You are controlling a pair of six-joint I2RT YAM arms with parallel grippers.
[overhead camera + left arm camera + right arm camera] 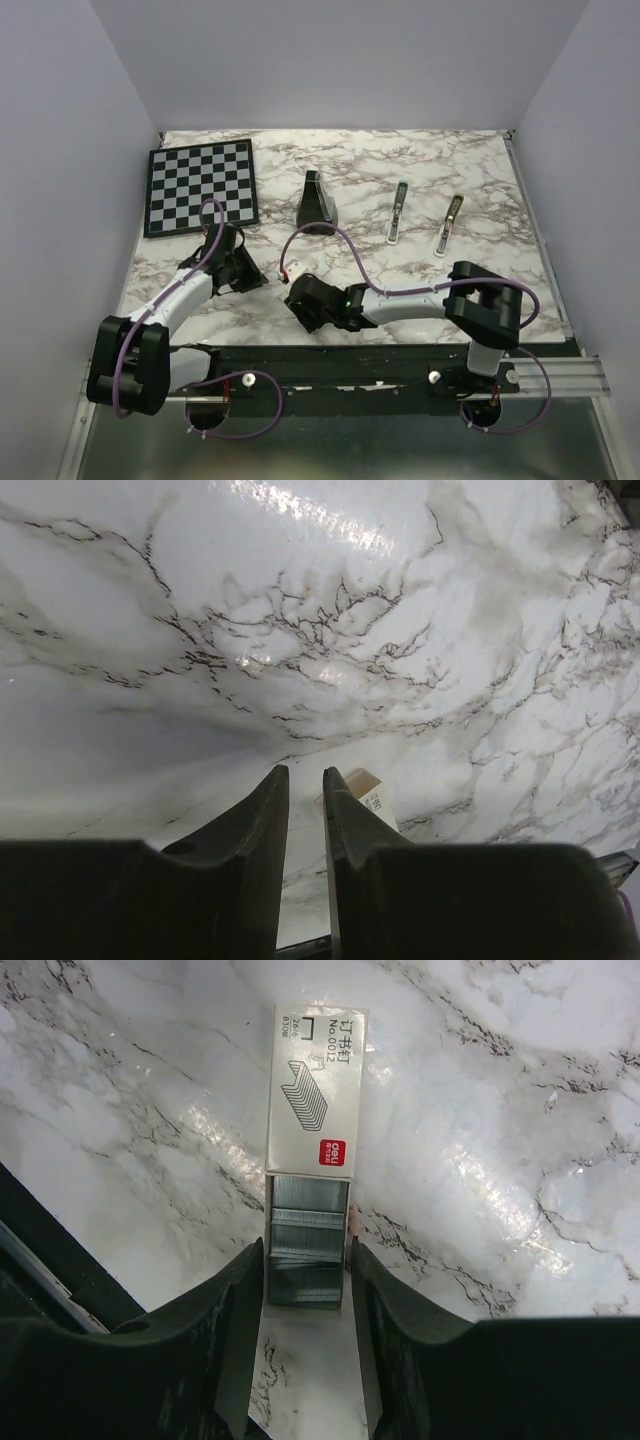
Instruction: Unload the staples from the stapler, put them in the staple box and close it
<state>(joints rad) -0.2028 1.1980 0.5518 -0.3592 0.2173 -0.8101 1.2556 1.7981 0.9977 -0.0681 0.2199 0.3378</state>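
The light blue and silver stapler [398, 212] lies on the marble table toward the back right, far from both arms. A small white staple box [312, 1080] lies in front of my right gripper [305, 1250] with its tray pulled out. Silvery ridged staples [308, 1222] fill that tray. The right jaws are open and straddle the tray's near end, a thin gap on each side. My left gripper [305, 772] hovers low just left of the box, its jaws a narrow slit apart with nothing between them. A corner of the box [372, 792] shows behind its right finger.
A black wedge [318, 200] stands at the back centre. An olive-brown thin bar [450, 225] lies right of the stapler. A chessboard [200, 186] covers the back left corner. The two grippers [262, 280] [294, 292] are close together near the front edge.
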